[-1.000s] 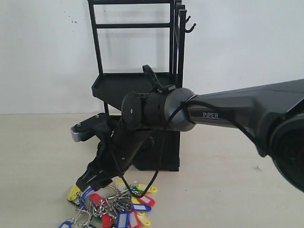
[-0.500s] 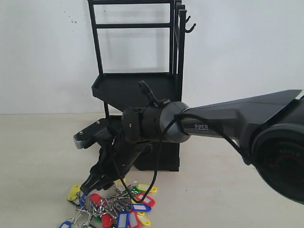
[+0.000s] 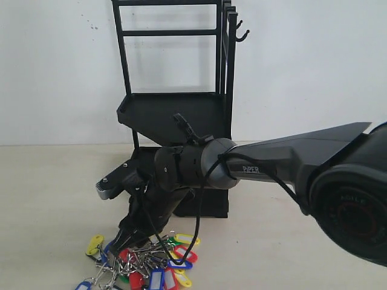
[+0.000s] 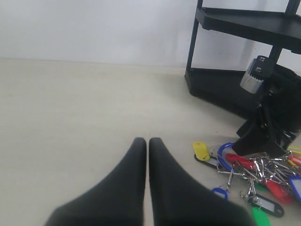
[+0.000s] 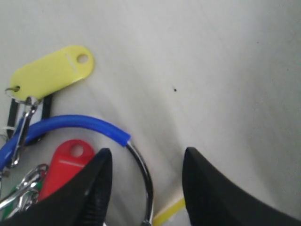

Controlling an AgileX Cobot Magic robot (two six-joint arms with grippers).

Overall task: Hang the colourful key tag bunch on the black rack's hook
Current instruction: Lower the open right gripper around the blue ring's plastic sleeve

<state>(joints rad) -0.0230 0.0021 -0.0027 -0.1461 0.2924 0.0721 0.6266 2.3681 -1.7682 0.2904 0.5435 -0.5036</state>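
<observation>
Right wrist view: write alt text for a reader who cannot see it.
The right tool is open, its two black fingers either side of the bare metal part of the colourful key tag bunch on a pale table. The ring's blue sleeve curves away towards a yellow tag and a red tag.

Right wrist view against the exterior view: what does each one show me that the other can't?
Only the right wrist view shows the right pincer open, with its two fingers on either side of the bare metal ring, just past the blue sleeve. Only the exterior view shows the black rack, the hook high on its post, and the long arm stretching in from the right. Both show the colourful key tag bunch, not yet hung, with its yellow tag.
</observation>
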